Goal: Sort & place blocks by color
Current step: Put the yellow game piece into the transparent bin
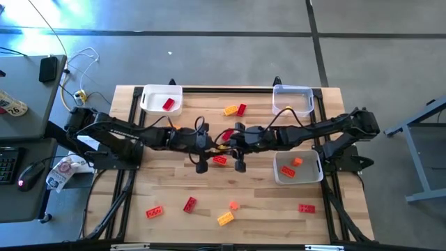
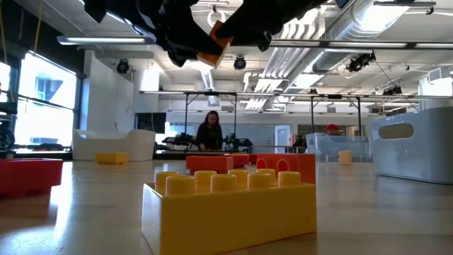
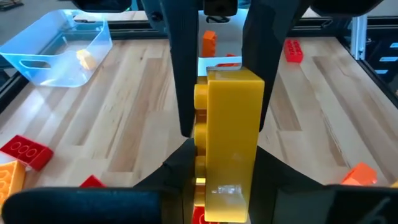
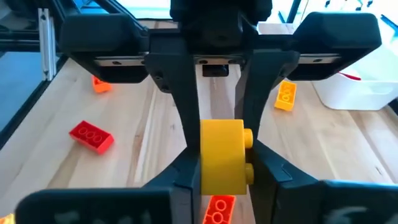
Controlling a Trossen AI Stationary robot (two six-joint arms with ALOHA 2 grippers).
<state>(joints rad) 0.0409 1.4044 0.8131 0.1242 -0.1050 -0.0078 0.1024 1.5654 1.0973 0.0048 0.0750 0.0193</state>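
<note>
2 arms are reaching inward over the table (image 1: 174, 188), meeting at its center. Left gripper (image 3: 214, 124) and right gripper (image 4: 221, 146) are both clamping 1 yellow block (image 3: 227, 143). Some writing is showing left of the table.

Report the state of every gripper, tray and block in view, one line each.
held yellow block: off the table, between both grippers
right gripper: shut on the held yellow block
left gripper: at the same block
rear white tray: holds one red block
clear tray: holds one yellow piece
front white tray: holds one red block and one orange block
loose blocks: lying unsorted on the table
</note>
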